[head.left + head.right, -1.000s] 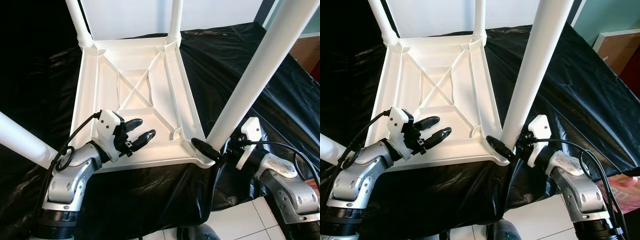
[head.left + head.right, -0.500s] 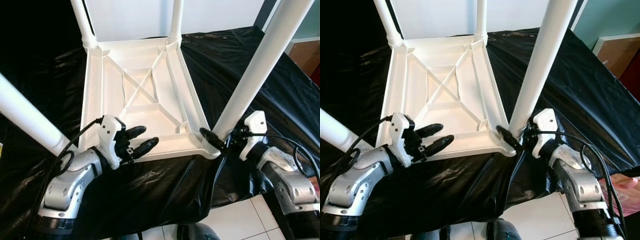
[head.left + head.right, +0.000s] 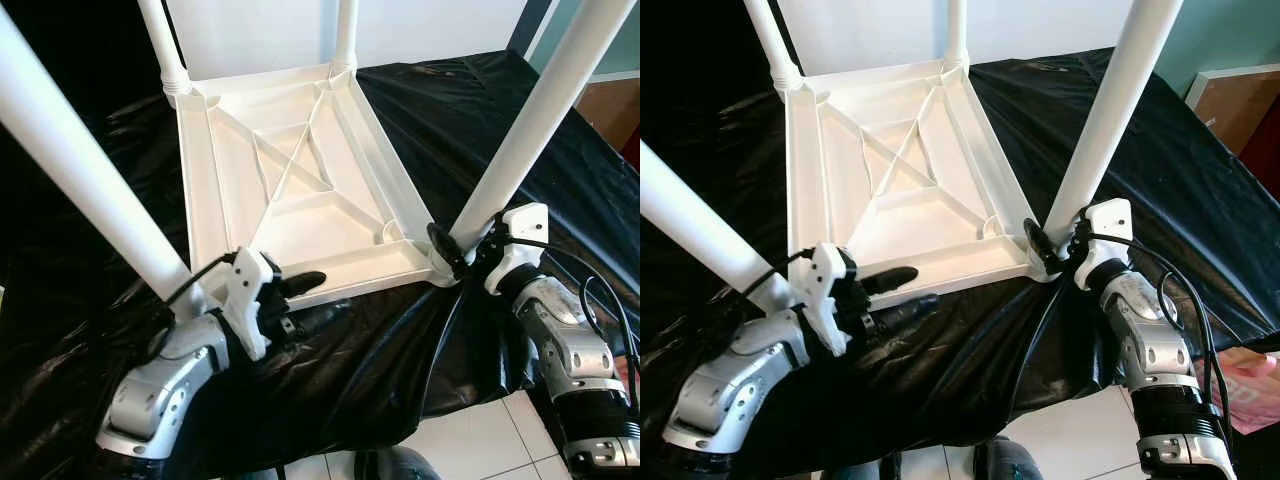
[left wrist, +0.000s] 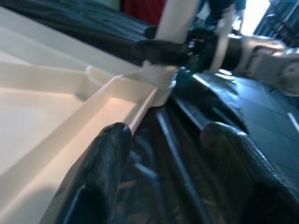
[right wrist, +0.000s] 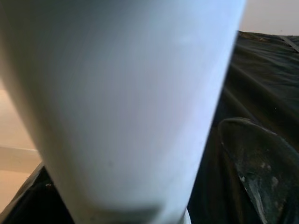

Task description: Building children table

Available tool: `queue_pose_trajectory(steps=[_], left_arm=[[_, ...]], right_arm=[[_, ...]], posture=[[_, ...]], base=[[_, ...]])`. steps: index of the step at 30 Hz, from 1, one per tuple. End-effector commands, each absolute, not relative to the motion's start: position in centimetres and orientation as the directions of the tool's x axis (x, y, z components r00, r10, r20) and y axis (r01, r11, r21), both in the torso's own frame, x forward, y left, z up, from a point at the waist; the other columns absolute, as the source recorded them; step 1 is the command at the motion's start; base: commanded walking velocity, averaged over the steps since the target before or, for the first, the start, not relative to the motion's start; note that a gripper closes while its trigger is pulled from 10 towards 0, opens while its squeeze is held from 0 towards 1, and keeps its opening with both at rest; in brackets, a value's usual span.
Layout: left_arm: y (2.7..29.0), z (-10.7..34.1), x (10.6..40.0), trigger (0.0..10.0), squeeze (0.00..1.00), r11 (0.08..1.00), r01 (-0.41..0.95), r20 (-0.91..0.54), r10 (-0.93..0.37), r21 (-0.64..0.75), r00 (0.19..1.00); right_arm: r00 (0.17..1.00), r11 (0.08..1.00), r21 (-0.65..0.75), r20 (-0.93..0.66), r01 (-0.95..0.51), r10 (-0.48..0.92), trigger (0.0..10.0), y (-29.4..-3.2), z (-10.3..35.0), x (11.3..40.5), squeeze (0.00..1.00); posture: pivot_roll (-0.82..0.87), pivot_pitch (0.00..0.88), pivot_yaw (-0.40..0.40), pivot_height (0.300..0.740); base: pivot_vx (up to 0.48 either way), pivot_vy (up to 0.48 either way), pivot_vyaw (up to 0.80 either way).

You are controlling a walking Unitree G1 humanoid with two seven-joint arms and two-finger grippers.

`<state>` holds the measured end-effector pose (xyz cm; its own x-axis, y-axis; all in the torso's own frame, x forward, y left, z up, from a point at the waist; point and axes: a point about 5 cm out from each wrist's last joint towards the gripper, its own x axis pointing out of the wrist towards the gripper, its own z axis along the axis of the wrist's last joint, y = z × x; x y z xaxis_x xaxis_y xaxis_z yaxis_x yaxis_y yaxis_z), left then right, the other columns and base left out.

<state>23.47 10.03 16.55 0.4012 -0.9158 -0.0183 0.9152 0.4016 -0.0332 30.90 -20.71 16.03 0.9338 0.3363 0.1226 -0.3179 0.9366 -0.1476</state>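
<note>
Now right pincer [image 3: 452, 252] clamping table leg [image 3: 530, 125]

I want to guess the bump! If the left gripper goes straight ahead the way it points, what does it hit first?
Probably the table leg that the right gripper holds. The left gripper points along the tabletop's near rim, one finger above it, so it might scrape that first. Depth is hard to judge.

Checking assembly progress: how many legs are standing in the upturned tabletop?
4: far-left leg, far-right leg, near-left leg by the left gripper, near-right leg gripped by the right gripper.
</note>
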Motion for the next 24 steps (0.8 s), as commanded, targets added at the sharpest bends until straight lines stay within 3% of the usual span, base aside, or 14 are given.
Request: queue_pose_trajectory(steps=[1, 7, 8, 9, 10, 11, 12, 13, 23, 24], left_arm=[[9.3, 16.3, 22.8, 10.0, 0.0, 0.339, 0.94, -0.014, -0.941, -0.047, 0.338], [7.5, 16.2, 23.0, 10.0, 0.0, 0.394, 0.918, 0.023, -0.918, -0.043, 0.395], [7.1, 16.2, 23.2, 10.0, 0.0, 0.414, 0.91, 0.026, -0.91, -0.032, 0.415], [7.1, 16.2, 23.2, 10.0, 0.0, 0.414, 0.91, 0.026, -0.91, -0.032, 0.415], [6.9, 16.2, 23.4, 10.0, 0.0, 0.427, 0.904, 0.027, -0.903, -0.023, 0.428], [6.5, 16.3, 23.8, 10.0, 0.0, 0.462, 0.887, 0.027, -0.887, 0.026, 0.461], [6.5, 16.3, 23.8, 10.0, 0.0, 0.462, 0.887, 0.027, -0.887, 0.026, 0.461], [6.2, 16.3, 24.1, 10.0, 0.0, 0.474, 0.879, 0.03, -0.88, 0.046, 0.473], [5.3, 16.6, 24.7, 10.0, 0.0, 0.474, 0.88, 0.029, -0.88, 0.022, 0.474], [5.1, 16.7, 24.9, 10.0, 0.0, 0.482, 0.876, 0.036, -0.876, 0.021, 0.481]], right_arm=[[0.944, 0.943, -0.15, 0.102, -0.299, 0.315, 10.0, -21.0, 15.4, 30.9, 0.0], [0.923, 0.921, -0.165, 0.101, -0.352, 0.37, 9.9, -19.6, 14.8, 30.6, 0.0], [0.919, 0.916, -0.174, 0.097, -0.362, 0.382, 5.4, -19.4, 14.7, 30.7, 0.0], [0.919, 0.916, -0.174, 0.097, -0.362, 0.382, 5.4, -19.4, 14.7, 30.7, 0.0], [0.916, 0.912, -0.18, 0.095, -0.369, 0.389, 3.7, -19.3, 14.6, 30.7, 0.0], [0.91, 0.905, -0.192, 0.099, -0.38, 0.403, 1.0, -19.0, 14.6, 30.9, 0.0], [0.91, 0.905, -0.192, 0.099, -0.38, 0.403, 1.0, -19.0, 14.6, 30.9, 0.0], [0.905, 0.901, -0.2, 0.104, -0.386, 0.411, 0.0, -18.8, 14.7, 31.1, 0.0], [0.894, 0.89, -0.239, 0.139, -0.387, 0.426, 0.0, -18.3, 15.7, 31.4, 0.0], [0.898, 0.893, -0.243, 0.136, -0.379, 0.419, 2.2, -18.4, 15.6, 31.3, 0.0]], posture=[[0.02, 0.164, -0.016, 0.74], [0.0, 0.188, -0.02, 0.74], [0.0, 0.193, -0.021, 0.74], [0.0, 0.193, -0.021, 0.74], [0.0, 0.194, -0.022, 0.74], [-0.01, 0.2, -0.023, 0.74], [-0.01, 0.2, -0.023, 0.74], [-0.01, 0.2, -0.023, 0.74], [-0.01, 0.195, -0.03, 0.74], [-0.01, 0.195, -0.033, 0.74]], base=[[0.0, 0.0, 0.0], [0.0, 0.0, 0.0], [0.0, 0.0, 0.0], [0.0, 0.0, 0.0], [0.0, 0.0, 0.0], [0.0, 0.0, 0.0], [0.0, 0.0, 0.0], [0.0, 0.0, 0.0], [0.0, 0.0, 0.0], [0.0, 0.0, 0.0]])
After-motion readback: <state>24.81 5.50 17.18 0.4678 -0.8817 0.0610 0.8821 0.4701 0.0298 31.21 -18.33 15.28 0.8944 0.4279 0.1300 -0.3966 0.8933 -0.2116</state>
